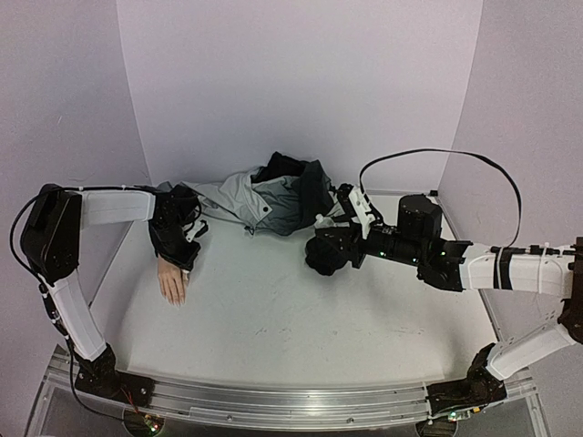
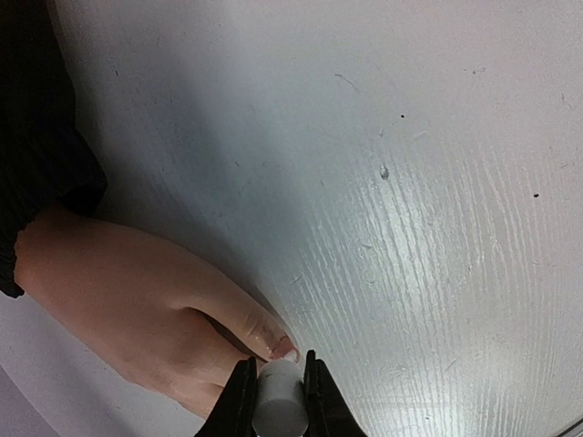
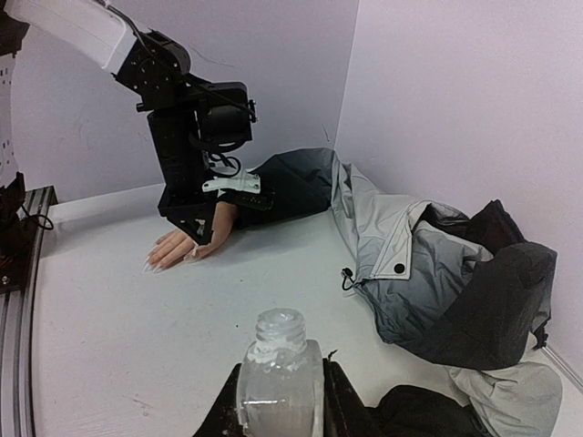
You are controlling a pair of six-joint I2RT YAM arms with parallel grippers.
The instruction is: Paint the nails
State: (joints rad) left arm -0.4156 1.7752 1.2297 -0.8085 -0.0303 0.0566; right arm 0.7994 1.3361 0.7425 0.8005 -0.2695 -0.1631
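Observation:
The pale mannequin hand lies flat on the white table, its wrist in a black sleeve. My left gripper hovers right over the hand, shut on a white cylindrical brush cap. In the left wrist view the cap sits just above the thumb nail, which looks glossy with a pinkish edge. The brush tip is hidden. My right gripper is shut on a small clear glass bottle with an open threaded neck, held upright at mid-table. The long finger nails show in the right wrist view.
A grey-black jacket lies bunched at the back centre, its sleeve running to the hand; it also fills the right of the right wrist view. Lilac walls enclose three sides. A metal rail runs along the near edge.

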